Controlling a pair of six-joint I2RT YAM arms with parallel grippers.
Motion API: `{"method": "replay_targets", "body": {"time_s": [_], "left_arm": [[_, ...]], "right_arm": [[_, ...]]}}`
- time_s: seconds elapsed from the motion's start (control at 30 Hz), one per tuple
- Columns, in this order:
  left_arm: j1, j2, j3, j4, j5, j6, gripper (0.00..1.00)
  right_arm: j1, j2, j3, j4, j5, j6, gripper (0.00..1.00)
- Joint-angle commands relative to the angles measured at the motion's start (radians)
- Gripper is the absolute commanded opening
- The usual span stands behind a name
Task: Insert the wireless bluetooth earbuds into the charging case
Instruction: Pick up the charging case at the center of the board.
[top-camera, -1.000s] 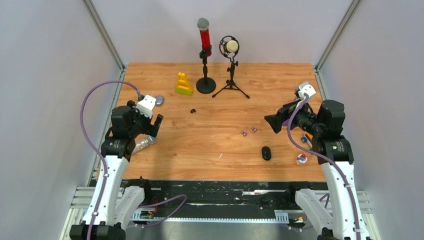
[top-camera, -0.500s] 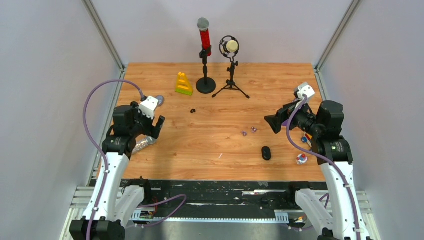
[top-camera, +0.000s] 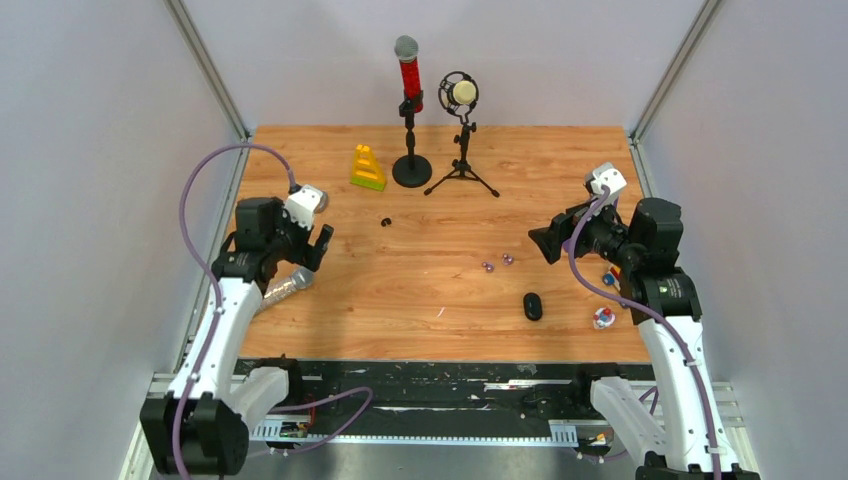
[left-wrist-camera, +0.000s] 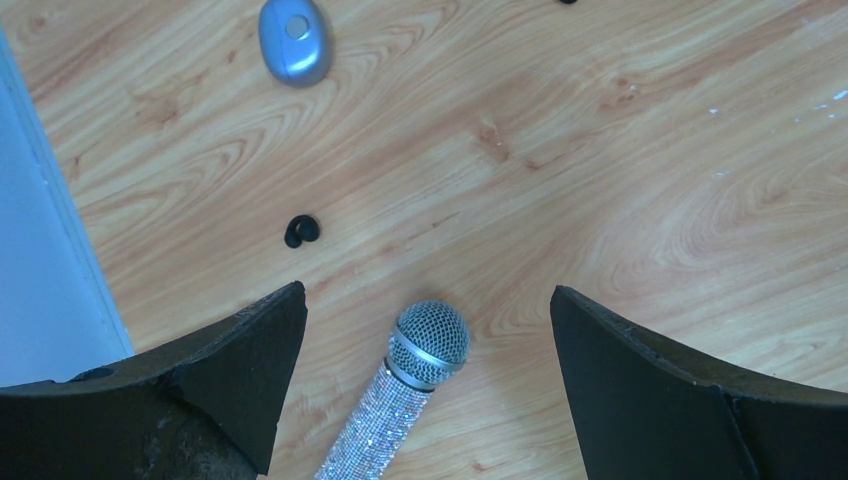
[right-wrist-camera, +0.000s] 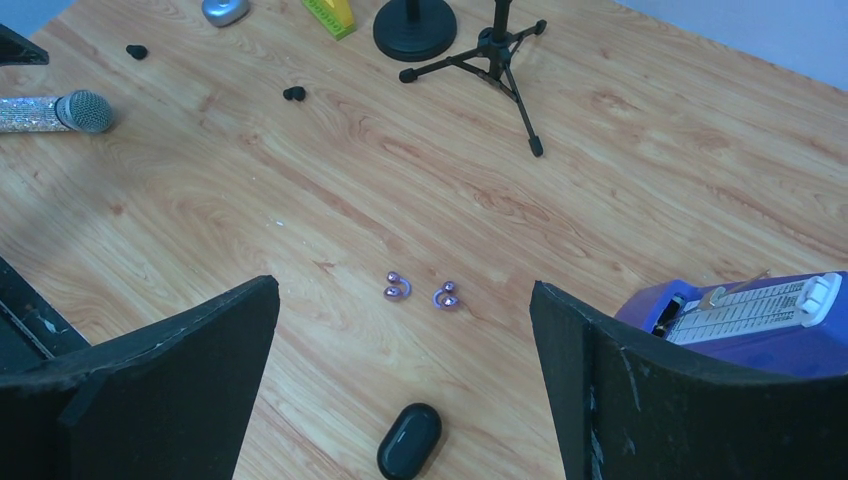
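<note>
Both our claws are spread wide and hold nothing. The purple earbuds (right-wrist-camera: 398, 287) lie on the desk (right-wrist-camera: 620, 130) ahead of the right claw (top-camera: 548, 246), with the black charging case (right-wrist-camera: 409, 453) near them. The left claw (top-camera: 318, 246) is well apart.

You will find the wooden table (top-camera: 430, 285) carrying purple earbuds (top-camera: 497, 262) near centre, a black case (top-camera: 533, 305) at five o'clock and a glitter microphone (top-camera: 283, 289) at eight o'clock.

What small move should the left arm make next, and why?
Probably shift the open left gripper sideways and lower it over the tiny black earbud. The earbud lies loose on the wooden table just beyond one fingertip, while the glittery silver microphone lies under the gap between the jaws.
</note>
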Motion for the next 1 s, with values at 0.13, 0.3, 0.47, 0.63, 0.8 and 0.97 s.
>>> {"method": "replay_targets", "body": {"time_s": [0.13,0.3,0.47,0.63,0.8,0.97], "left_arm": [[0.007,0.215,0.14,0.105,-0.044,0.013,1.0],[0.007,0.407,0.242,0.162,-0.025,-0.016,1.0],[0.007,0.632,0.373,0.203,-0.052,-0.018,1.0],[0.007,0.837,0.52,0.161,-0.082,0.007,0.96],[0.037,1.0,0.669,0.105,-0.078,-0.006,0.92],[0.043,1.059,0.724,0.096,-0.085,-0.019,0.91]], "right_arm": [[0.007,-0.011,-0.015,0.056,-0.014,-0.011,1.0],[0.008,-0.016,-0.019,0.059,-0.009,-0.013,1.0],[0.007,-0.022,-0.025,0.067,-0.002,-0.014,1.0],[0.007,-0.021,-0.03,0.069,-0.001,-0.021,1.0],[0.008,-0.017,-0.035,0.07,-0.003,-0.029,1.0],[0.007,-0.01,-0.037,0.071,-0.005,-0.035,1.0]]}}
